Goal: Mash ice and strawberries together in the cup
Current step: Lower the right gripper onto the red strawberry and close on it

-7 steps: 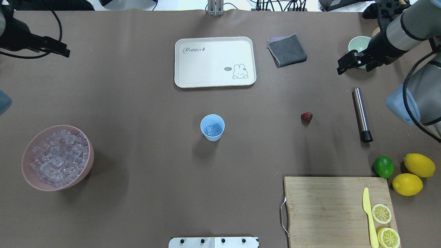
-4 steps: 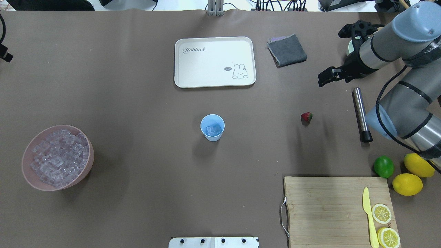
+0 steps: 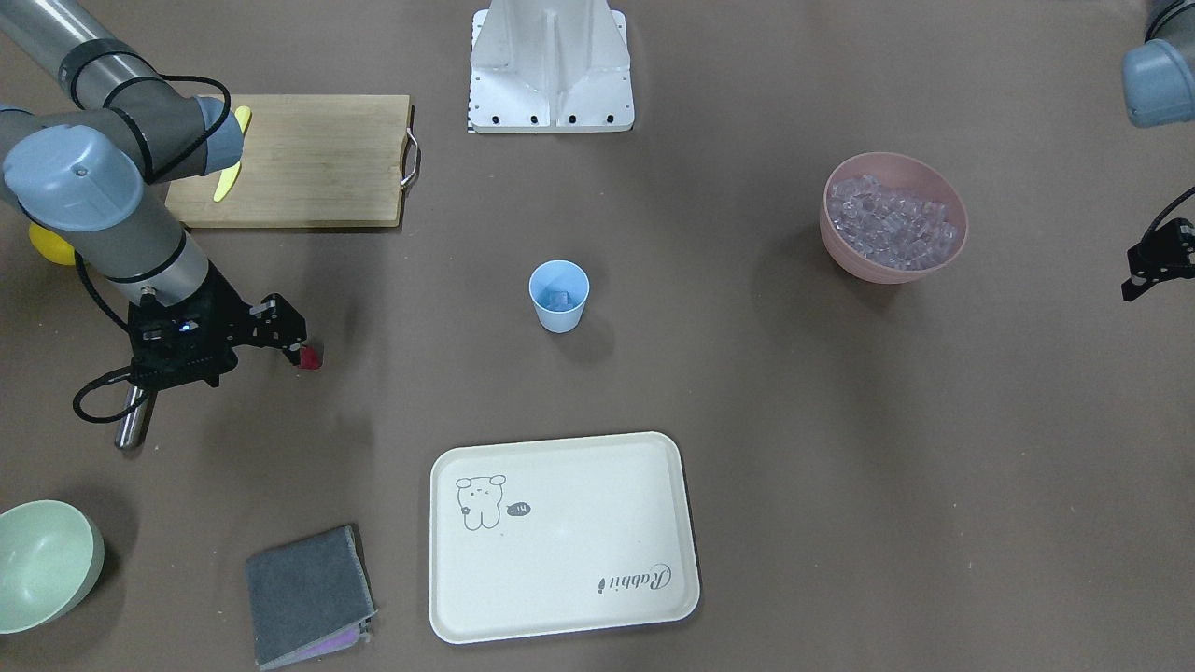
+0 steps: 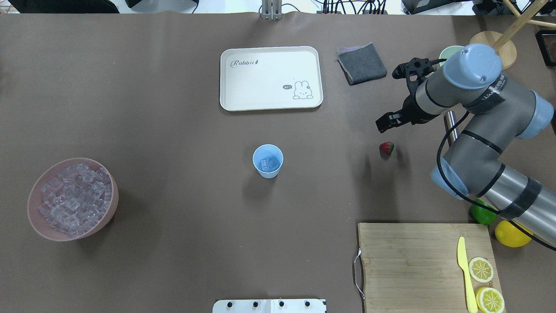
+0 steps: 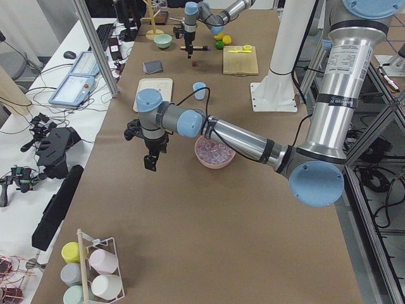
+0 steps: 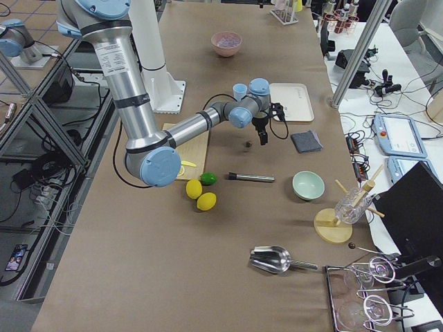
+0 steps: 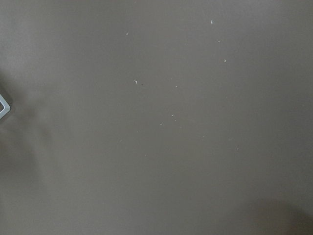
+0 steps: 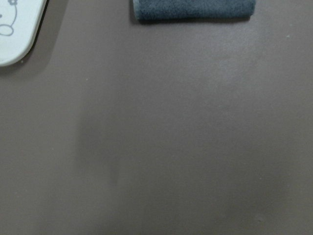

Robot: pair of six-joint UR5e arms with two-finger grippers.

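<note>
The right gripper (image 4: 384, 124) hung tilted down just beyond the strawberry (image 4: 386, 148), close to it but not touching, and from the front-facing view its two fingers looked spread with nothing between them. The strawberry lay alone on the brown table cover, well to the right of the light blue cup (image 4: 268, 161), which stood upright near the table's middle with a few ice cubes (image 4: 269, 163) in its bottom. More ice (image 4: 71, 199) filled the pink bowl (image 4: 110, 213) far to the left. Past that bowl the left gripper (image 3: 1133, 286) hovered over bare cover; its fingers were wide apart. Behind the cup lay a cream tray (image 4: 269, 78) printed "Rabbit", with a drawn bunny and a small "Hi" bubble. A folded grey cloth (image 4: 362, 64) sat right of the tray.
</note>
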